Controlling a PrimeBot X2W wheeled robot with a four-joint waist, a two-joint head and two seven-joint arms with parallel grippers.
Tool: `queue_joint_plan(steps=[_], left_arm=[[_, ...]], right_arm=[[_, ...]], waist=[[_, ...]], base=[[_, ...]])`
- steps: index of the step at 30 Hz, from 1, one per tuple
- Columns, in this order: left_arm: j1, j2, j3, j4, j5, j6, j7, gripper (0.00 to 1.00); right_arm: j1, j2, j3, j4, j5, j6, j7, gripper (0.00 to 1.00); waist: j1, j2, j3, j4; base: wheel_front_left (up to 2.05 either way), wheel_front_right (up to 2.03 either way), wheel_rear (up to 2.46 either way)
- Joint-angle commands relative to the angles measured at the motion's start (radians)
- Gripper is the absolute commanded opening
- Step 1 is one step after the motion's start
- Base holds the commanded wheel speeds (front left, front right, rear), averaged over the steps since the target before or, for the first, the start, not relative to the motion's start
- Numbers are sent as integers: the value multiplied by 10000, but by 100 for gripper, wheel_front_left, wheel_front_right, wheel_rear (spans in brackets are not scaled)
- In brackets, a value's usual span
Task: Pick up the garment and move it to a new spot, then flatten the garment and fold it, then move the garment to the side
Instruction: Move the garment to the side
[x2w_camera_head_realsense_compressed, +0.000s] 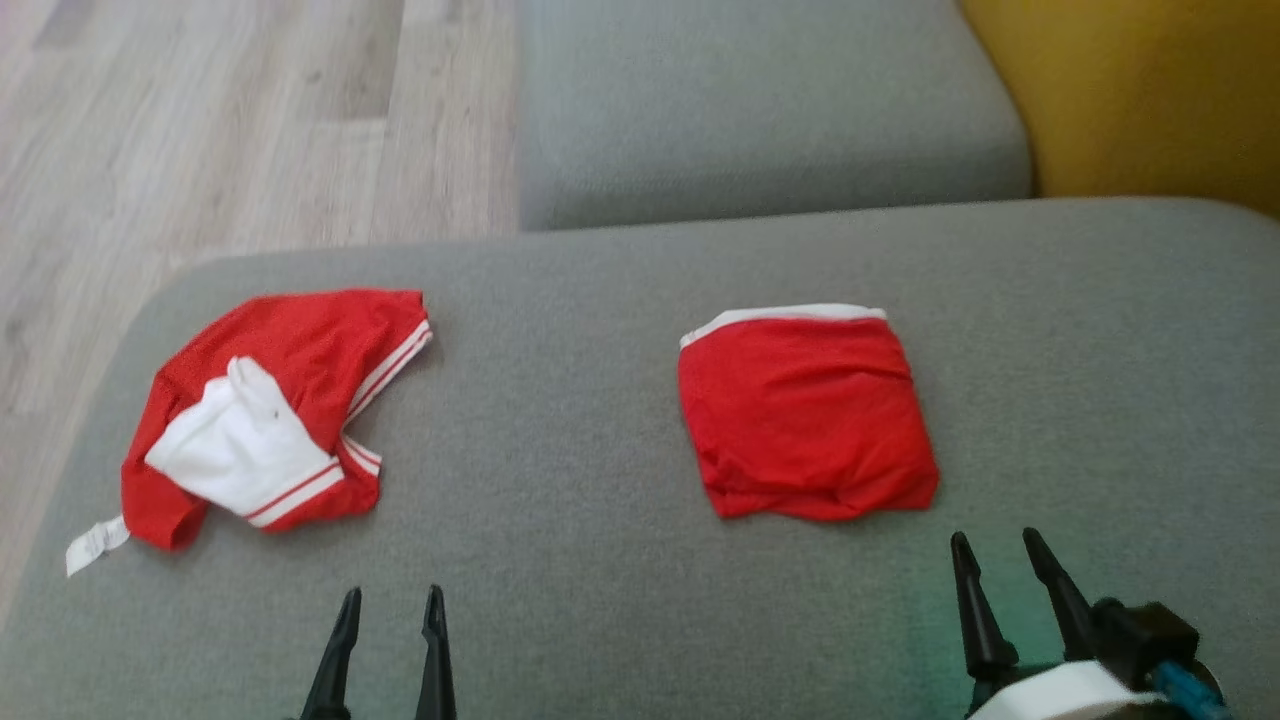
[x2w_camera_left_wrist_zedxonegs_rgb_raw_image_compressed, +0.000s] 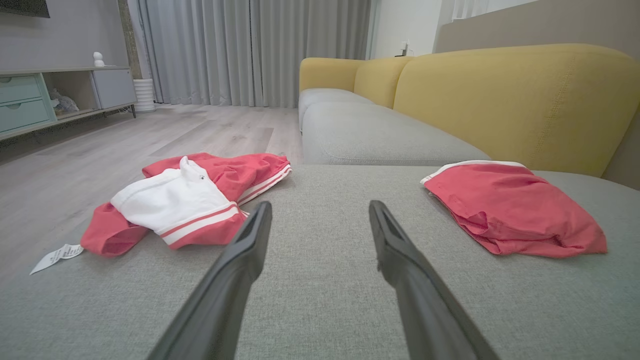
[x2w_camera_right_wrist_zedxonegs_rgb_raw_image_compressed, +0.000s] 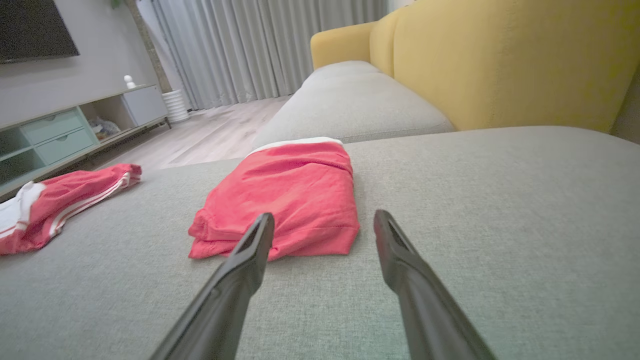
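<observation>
The left gripper (x2w_camera_head_realsense_compressed: 392, 592) hovered low over the near edge of the grey seat cushion (x2w_camera_head_realsense_compressed: 560, 460), its two dark fingers spread wide with nothing between them. The right gripper (x2w_camera_head_realsense_compressed: 995, 536) hung over the same cushion further right, its fingers likewise parted and empty, tips pointing away from the robot.

Just beyond the right gripper lay a folded red garment (x2w_camera_head_realsense_compressed: 805, 420), a neat, roughly square packet with a white band along its far edge. It lay flat on the cushion, apart from the fingertips. In the right wrist view the left finger's tip overlapped the packet's near hem, though contact could not be told.

Just beyond the left gripper and slightly to its left, near the cushion's left edge, sat a crumpled red garment (x2w_camera_head_realsense_compressed: 310, 345). A white panel was turned out on top of it, and red-and-white striped trim ran along its right side. A white label (x2w_camera_head_realsense_compressed: 97, 543) stuck out from its near left corner onto the cushion. The two garments were well apart, with bare grey fabric between them.

Behind the seat cushion was a second grey cushion (x2w_camera_head_realsense_compressed: 760, 100), with a yellow backrest (x2w_camera_head_realsense_compressed: 1150, 90) at the far right. Pale wooden floor (x2w_camera_head_realsense_compressed: 200, 120) stretched away on the left to grey curtains (x2w_camera_left_wrist_zedxonegs_rgb_raw_image_compressed: 250, 45) and a low cabinet (x2w_camera_left_wrist_zedxonegs_rgb_raw_image_compressed: 50, 95) with green drawers.
</observation>
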Motion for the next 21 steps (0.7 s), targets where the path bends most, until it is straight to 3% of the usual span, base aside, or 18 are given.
queue_joint_plan(steps=[1,7,11,14,20,21], left_arm=[[-614,-62,257,-408,113,-43,-51,100],[-1015,-67,47,-677,230,-113,-51,100],[-1386,-69,-182,-814,202,-147,-51,100],[-1718,-70,-387,-810,91,-131,-51,100],[-2085,-71,-598,-761,10,-93,-51,100],[-2130,-71,-616,-749,5,-93,-51,100]], right_arm=[[-643,17,150,-213,215,39,-137,100],[-2136,-269,33,1058,1069,39,-127,100],[-3616,-739,38,2288,1582,39,509,100],[-4837,-1247,234,3556,1959,39,1629,100],[-6053,-1744,809,4738,2766,39,2429,100],[-6164,-1793,948,4885,2893,39,2472,90]], waist=[[0,0,280,148],[0,0,1021,567],[0,0,1620,872],[0,0,2049,1130],[0,0,2486,1364],[0,0,2521,1390]], base=[[0,0,0],[0,0,0],[0,0,0],[0,0,0],[0,0,0],[0,0,0]])
